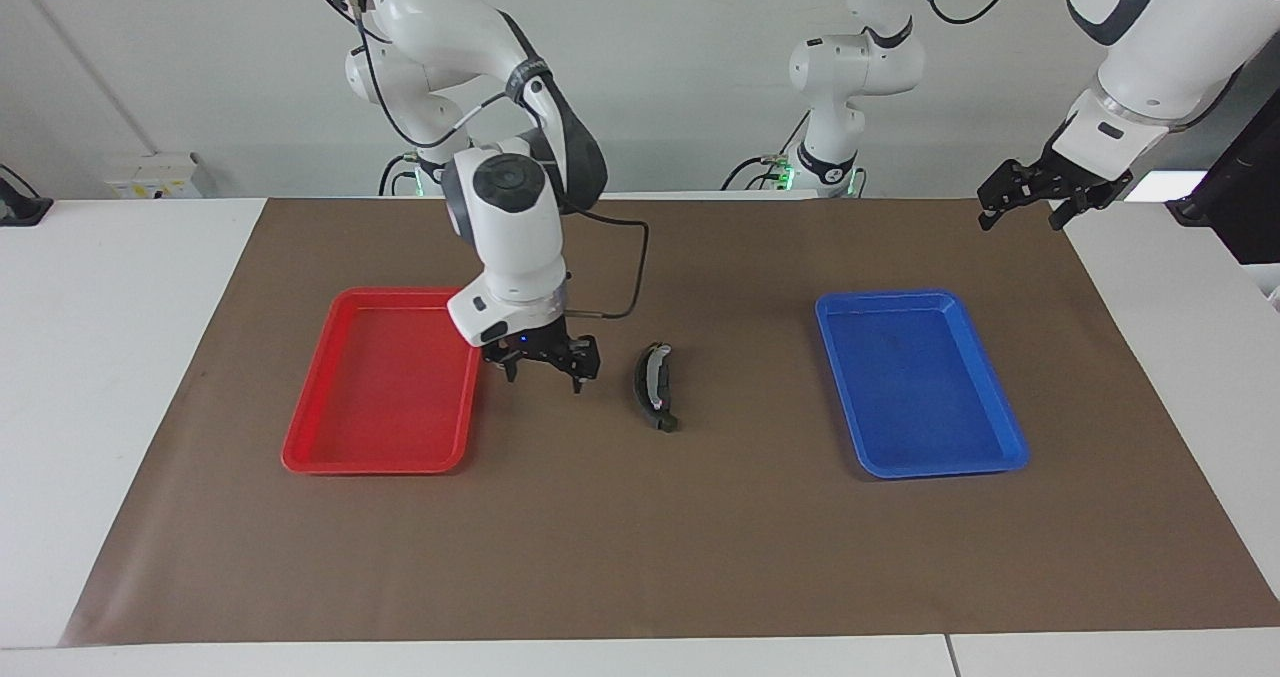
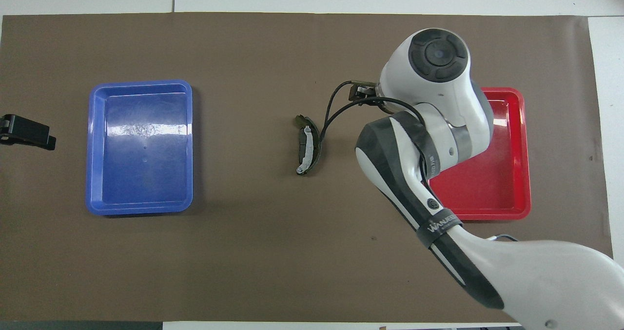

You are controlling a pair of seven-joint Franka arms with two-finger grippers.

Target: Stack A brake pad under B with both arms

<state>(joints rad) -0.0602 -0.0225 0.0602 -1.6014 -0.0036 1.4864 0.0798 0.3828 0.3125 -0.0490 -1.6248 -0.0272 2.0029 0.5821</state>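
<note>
**Mia:** What is the right gripper (image 1: 545, 365) doing?

**Ben:** It is moving well above the brown mat (image 1: 640, 557), between the red tray (image 1: 385, 462) and the curved brake shoe B (image 1: 655, 387). Its black fingers are pointing down. They are spread apart and holding nothing. In the overhead view the big white arm is covering most of the gripper, so I am only seeing its cable and part of its black body there.

**Mia:** Is it touching B?

**Ben:** No. It is up in the air to one side of B, toward the right arm's end of the table, with a gap of mat between them.

**Mia:** And where is B lying?

**Ben:** B (image 2: 308, 145) is lying on the mat near the middle of the table, between the two trays. It is dark and arched, with a pale grey rim along its curve. Something dark is showing along its outer edge and at its ends. That may be the A brake pad under it, but I cannot tell for sure.

**Mia:** What about the trays?

**Ben:** The red tray is lying at the right arm's end. The blue tray (image 1: 920, 462) is lying at the left arm's end. Both are well apart from B.

**Mia:** And the left gripper (image 1: 1030, 202)?

**Ben:** It is waiting up in the air over the edge of the mat at the left arm's end. Its fingers are parted too, with nothing in them.
</note>
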